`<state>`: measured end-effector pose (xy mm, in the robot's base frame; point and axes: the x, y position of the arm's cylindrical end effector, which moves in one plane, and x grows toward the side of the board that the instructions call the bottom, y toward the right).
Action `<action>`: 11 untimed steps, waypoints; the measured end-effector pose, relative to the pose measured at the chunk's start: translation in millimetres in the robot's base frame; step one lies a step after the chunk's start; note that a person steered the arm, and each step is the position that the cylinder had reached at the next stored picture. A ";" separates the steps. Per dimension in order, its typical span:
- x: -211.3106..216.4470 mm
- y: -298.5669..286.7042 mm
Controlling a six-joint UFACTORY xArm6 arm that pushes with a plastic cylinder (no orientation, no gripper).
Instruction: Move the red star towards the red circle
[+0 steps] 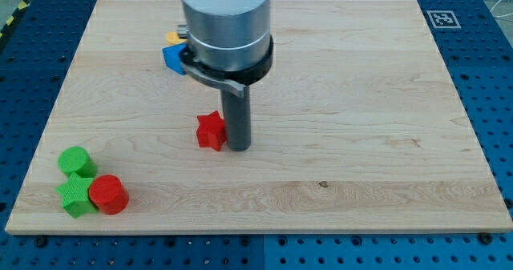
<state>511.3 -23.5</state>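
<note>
Tip point(239, 147) down on the wooden worktop point(361, 102), touching or just beside the red star point(211, 130) on the star's right-hand side in the view. No jaws on this end effector, just a plain dark rod, so nothing to spread or pinch; contact by pushing only.

Red star near the middle of the worktop, slightly toward the view's left. Red circle point(108, 194) well apart from it, near the view's bottom-left corner, touching the green star point(75, 195), with a green circle point(76, 161) just above that pair. Blue block point(173, 58) and a yellow block point(172, 38) near the view's top, partly hidden behind the arm housing; shapes not clear.

Handling judgement: star looks like a small, rigid, light plastic piece, likely to slide easily on smooth wood. Points and notches make it prone to rotate or slip off the rod if pushed off-centre. No gripping possible; best contact probably on the face opposite the red circle, i.e. the upper-right side in the view, ideally seated in a notch between two points.

Current contact on the right side suits a leftward push; a more down-left line needed to reach the red circle. Risk: overshoot nudging the green star.
</note>
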 end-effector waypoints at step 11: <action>37.5 -56.1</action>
